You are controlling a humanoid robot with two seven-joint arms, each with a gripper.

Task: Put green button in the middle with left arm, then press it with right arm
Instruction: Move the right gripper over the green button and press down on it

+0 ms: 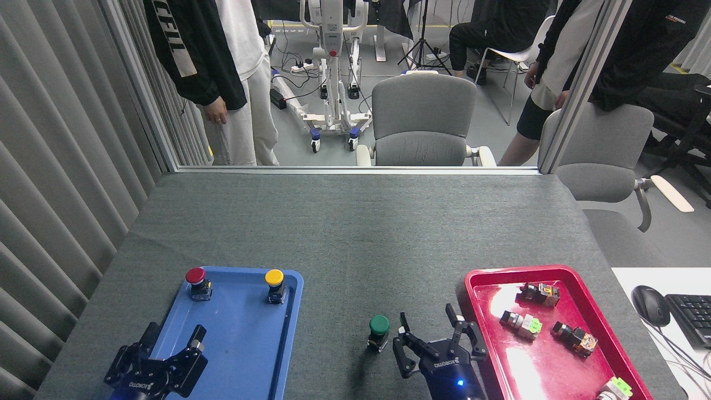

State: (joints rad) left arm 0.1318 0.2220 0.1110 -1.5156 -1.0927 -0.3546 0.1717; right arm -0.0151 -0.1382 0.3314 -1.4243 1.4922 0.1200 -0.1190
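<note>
Right gripper (430,336) was spread wide, fingers splayed, nothing between them. It sat low over the cloth near the table's front edge, just right of the green button (379,331), its left finger (404,328) close beside the button; I couldn't tell whether it touched. Its right finger was at the left rim of the red tray (561,270).

Left gripper (166,355) was also open and empty, down by the front-left corner of the blue tray (239,355), well apart from the button.

Green button stood upright on the bare cloth of the middle (355,233), between the two trays and toward the front edge of the table, cap up. So the placing looked done and the press not yet.

Handling, as a judgement:
- Small and light, rigid plastic/metal body. Not fragile.
- Tall for its footprint with a narrow base, so a sideways nudge could tip or skid it on the felt.
- Domed cap is smooth; an off-centre push would likely slide off.
- To hold it, pinch the block body below the cap.
- To press, come straight down on the cap centre, better with the fingers closed into one tip than with one splayed finger.

Red button (195,276) and yellow button (274,278) stood at the blue tray's far end, untouched.
</note>
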